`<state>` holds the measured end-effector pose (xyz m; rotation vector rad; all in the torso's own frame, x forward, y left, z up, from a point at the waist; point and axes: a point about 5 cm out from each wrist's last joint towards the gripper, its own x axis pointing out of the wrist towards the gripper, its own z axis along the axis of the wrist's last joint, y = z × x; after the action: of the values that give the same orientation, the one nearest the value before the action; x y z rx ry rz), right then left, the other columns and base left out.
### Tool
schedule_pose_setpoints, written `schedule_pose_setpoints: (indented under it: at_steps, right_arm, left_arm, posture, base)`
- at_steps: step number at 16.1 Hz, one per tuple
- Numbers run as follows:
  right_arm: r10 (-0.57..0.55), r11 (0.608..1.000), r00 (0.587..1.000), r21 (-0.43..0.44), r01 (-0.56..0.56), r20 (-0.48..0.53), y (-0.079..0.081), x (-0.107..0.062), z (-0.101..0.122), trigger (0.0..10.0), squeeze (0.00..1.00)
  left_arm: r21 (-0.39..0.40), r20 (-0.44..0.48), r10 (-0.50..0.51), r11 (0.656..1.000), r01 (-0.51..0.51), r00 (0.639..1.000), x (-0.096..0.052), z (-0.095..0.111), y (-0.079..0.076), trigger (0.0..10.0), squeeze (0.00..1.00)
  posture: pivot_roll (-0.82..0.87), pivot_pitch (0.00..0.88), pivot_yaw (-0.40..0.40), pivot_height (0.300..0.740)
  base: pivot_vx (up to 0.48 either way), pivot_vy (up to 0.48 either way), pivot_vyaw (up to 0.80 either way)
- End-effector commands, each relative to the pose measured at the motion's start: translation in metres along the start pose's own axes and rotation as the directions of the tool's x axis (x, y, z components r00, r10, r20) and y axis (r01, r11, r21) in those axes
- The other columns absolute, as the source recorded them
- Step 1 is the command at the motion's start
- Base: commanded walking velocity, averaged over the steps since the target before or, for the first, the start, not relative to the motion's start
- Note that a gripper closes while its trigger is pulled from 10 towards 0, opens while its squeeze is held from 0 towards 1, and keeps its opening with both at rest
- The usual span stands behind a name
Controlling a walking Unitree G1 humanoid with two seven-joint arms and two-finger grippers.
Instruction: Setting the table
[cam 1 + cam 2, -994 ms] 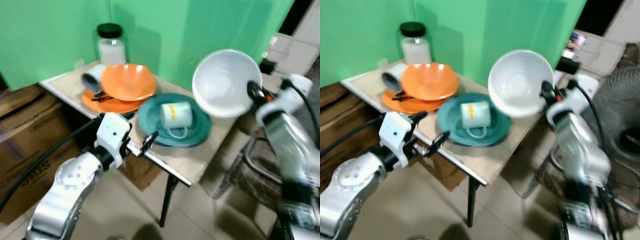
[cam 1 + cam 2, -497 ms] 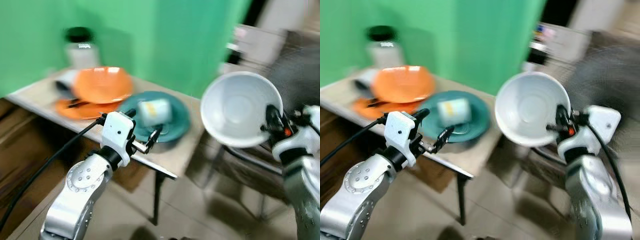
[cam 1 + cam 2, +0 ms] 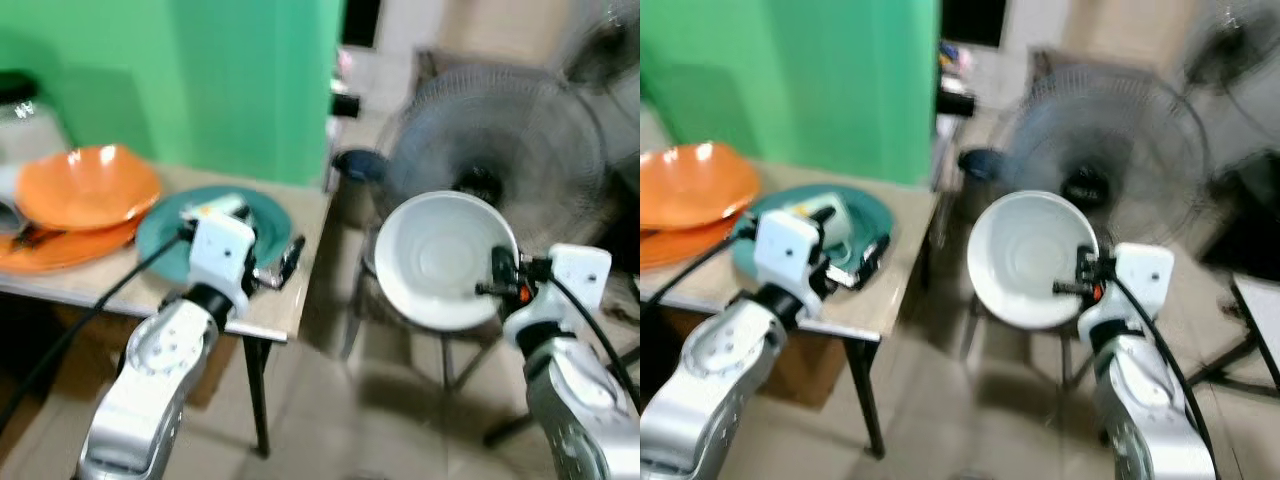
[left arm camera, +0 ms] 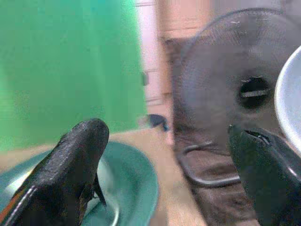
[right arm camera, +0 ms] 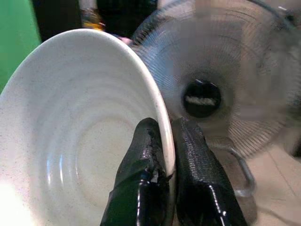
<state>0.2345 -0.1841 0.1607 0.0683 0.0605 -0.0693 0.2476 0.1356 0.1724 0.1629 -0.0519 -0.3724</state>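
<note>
Head views show us turned away from the surface, facing a big standing fan with a round wire grille. We judge the fan to be the main hazard: the white bowl hangs in the air just before it, held tilted by its rim alone, so a swing or a bump against the grille could knock it loose. It looks like smooth, glazed ware with faint rings inside, so we expect it to be slippery and breakable on the tiled floor.

Our right gripper has its jaws pinched together on the bowl's thin edge, one rubbery black finger inside and one outside; a thin hold for a wide bowl.

On the pale surface rest a round teal plate with a mug on it and a glossy orange bowl on an orange plate.

Our left gripper hovers over the teal plate, jaws spread wide and holding nothing; a careless turn could sweep the mug.
</note>
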Motion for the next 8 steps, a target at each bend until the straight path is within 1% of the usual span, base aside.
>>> schedule_pose_setpoints:
  at_steps: [1, 2, 3, 4, 5, 7, 8]
  right_arm:
    - [-0.069, 0.998, 0.997, 0.002, 0.069, 0.036, -0.006, 0.001, 0.003, 10.0, 0.00]
    - [-0.095, 0.995, 0.995, -0.025, 0.096, 0.042, -0.007, 0.002, 0.003, 10.0, 0.00]
    - [-0.043, 0.999, 0.999, -0.014, 0.043, 0.026, -0.002, 0.004, 0.002, 10.0, 0.00]
    - [-0.017, 1.000, 1.000, -0.002, 0.018, 0.016, 0.000, 0.005, 0.001, 10.0, 0.00]
    - [-0.043, 0.999, 0.999, -0.015, 0.043, 0.013, 0.001, 0.007, 0.001, 10.0, 0.00]
    - [-0.045, 0.999, 0.999, 0.027, 0.045, -0.002, 0.002, 0.008, -0.002, 10.0, 0.00]
    - [-0.048, 0.996, 0.998, 0.074, 0.050, -0.028, 0.004, 0.009, -0.006, 10.0, 0.00]
  left_arm:
    - [-0.005, -0.007, 0.002, 1.000, -0.002, 1.000, 0.003, 0.000, 0.000, 10.0, 0.00]
    - [-0.016, -0.008, 0.011, 1.000, -0.011, 1.000, 0.003, 0.000, 0.001, 10.0, 0.00]
    - [-0.032, -0.011, 0.024, 0.999, -0.024, 1.000, 0.002, 0.000, 0.004, 10.0, 0.00]
    - [-0.035, -0.023, 0.037, 0.999, -0.038, 0.999, 0.001, -0.002, 0.005, 10.0, 0.00]
    - [-0.033, -0.023, 0.049, 0.998, -0.050, 0.999, -0.001, -0.003, 0.006, 10.0, 0.00]
    - [-0.025, -0.032, 0.056, 0.998, -0.057, 0.998, -0.001, -0.004, 0.008, 10.0, 0.00]
    - [-0.018, -0.042, 0.074, 0.997, -0.075, 0.996, 0.002, -0.005, 0.010, 10.0, 0.00]
  posture:
    - [0.07, 0.000, -0.081, 0.740]
    - [0.07, 0.000, -0.085, 0.740]
    - [0.07, 0.000, -0.089, 0.740]
    - [0.07, 0.000, -0.096, 0.740]
    - [0.08, 0.000, -0.103, 0.740]
    - [0.08, 0.000, -0.101, 0.740]
    - [0.08, 0.000, -0.099, 0.740]
  base:
    - [0.000, 0.000, -0.73]
    - [0.000, 0.000, -0.74]
    - [0.000, 0.000, -0.73]
    - [0.000, 0.000, -0.73]
    - [0.000, 0.000, -0.73]
    - [0.000, 0.000, -0.75]
    - [0.000, 0.000, -0.76]
